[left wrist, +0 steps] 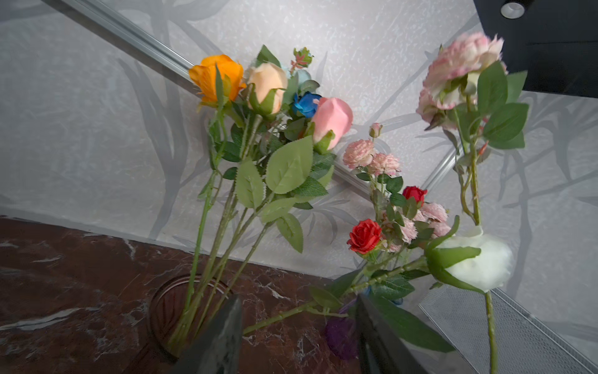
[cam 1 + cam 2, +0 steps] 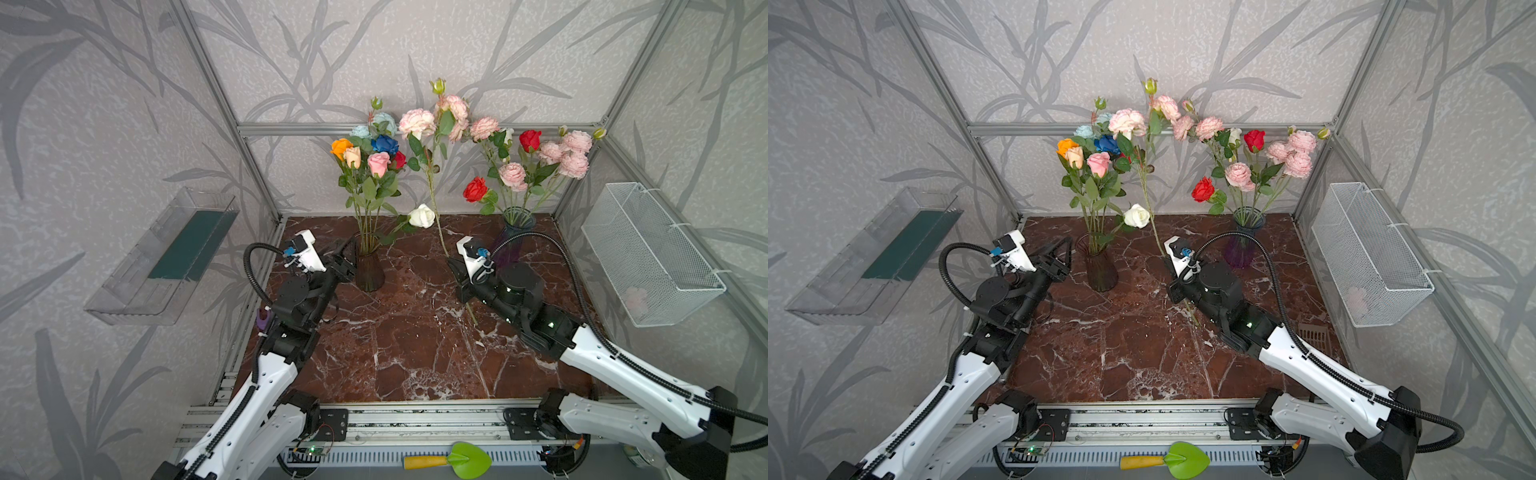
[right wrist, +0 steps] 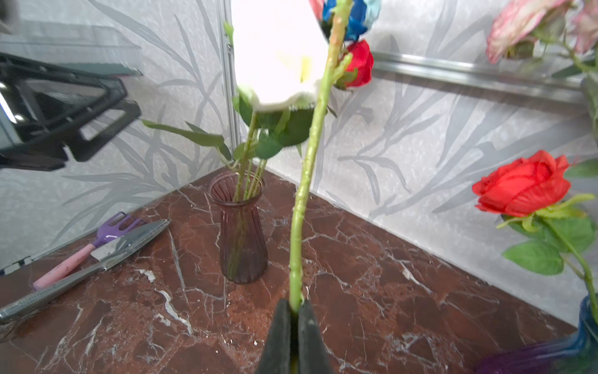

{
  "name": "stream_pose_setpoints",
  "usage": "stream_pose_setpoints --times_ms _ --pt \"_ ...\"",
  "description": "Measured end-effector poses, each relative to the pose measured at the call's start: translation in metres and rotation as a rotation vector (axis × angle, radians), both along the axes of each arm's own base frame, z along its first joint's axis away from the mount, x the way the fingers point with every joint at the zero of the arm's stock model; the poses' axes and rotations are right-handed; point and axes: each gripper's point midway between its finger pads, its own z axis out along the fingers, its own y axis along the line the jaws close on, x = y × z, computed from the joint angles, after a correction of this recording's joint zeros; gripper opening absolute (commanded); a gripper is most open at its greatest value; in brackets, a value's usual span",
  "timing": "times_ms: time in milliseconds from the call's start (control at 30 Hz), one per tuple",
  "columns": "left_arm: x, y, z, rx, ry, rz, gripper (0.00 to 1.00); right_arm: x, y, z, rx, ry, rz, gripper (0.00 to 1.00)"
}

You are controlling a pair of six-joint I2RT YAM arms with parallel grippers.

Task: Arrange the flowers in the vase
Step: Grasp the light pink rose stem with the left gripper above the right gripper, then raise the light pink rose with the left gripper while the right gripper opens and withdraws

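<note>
Clamping the lower stem of one pink-bloomed flower (image 3: 307, 162), my right gripper (image 3: 293, 311) has its fingers pressed together on the green stalk at the bottom middle of the right wrist view. The flower's long axis runs up that frame, leaning slightly right. In both top views it rises steeply from low over the marble table (image 2: 415, 353) toward the back wall, with the cut end down behind my fingers and the frilly blooms (image 2: 417, 122) on top.

My left gripper (image 1: 299, 301) stands with its fingers apart, closed on nothing, just beside the brown vase (image 2: 369, 270) left of centre. A white rose (image 2: 422, 216) droops rightward out of that vase and hangs close to my held stalk, a blur across it in the right wrist view. Further right, the blue vase (image 2: 517, 224) carries red roses (image 2: 475, 189) and more pink blooms. A wire basket (image 2: 648, 257) hangs at the right edge.
</note>
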Motion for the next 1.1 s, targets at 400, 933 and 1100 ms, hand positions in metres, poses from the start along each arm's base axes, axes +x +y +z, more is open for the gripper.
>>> stream_pose_setpoints --times_ms 400,933,1100 --pt "-0.022 -0.055 0.023 0.055 -0.08 -0.303 0.57 -0.029 0.002 0.048 0.069 -0.179 0.011 0.0" --pt "-0.085 -0.093 0.063 0.127 -0.225 -0.629 0.62 -0.065 0.049 0.035 0.056 -0.2 0.165 0.0" --pt "-0.087 -0.096 0.062 0.13 -0.218 -0.659 0.62 -0.067 0.061 0.03 0.054 -0.195 0.191 0.0"
